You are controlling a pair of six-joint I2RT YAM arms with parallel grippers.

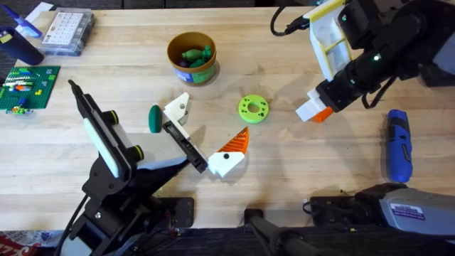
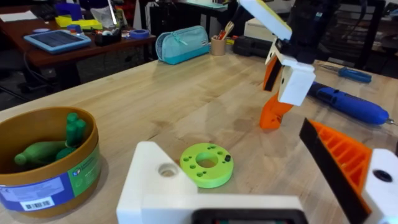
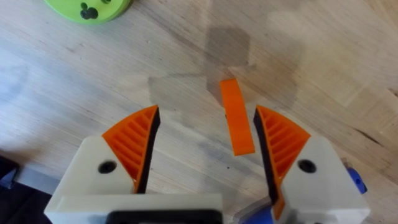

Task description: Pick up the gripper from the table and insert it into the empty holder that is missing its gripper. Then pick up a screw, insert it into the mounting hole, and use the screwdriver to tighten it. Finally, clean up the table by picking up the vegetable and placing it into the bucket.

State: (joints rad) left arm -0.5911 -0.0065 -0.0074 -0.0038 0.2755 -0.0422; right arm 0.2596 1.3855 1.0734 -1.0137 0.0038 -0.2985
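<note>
Wood table (image 1: pixel 298 178) carries everything. Right gripper (image 3: pixel 205 143) hovers low over it, orange pads apart, a narrow orange strip (image 3: pixel 236 118) between them. Blue screwdriver (image 1: pixel 398 146) lies near the right edge. Left gripper (image 1: pixel 206 128) stands spread, holding nothing. The bucket (image 1: pixel 192 57) sits at the far side, green pieces inside. The gripper (image 1: pixel 231 153) is that orange strip; it is not seated. A green disc (image 1: pixel 252 108) lies mid-table, and the vegetable (image 1: pixel 154 119) just beside the left gripper's white finger (image 1: pixel 178 110).
</note>
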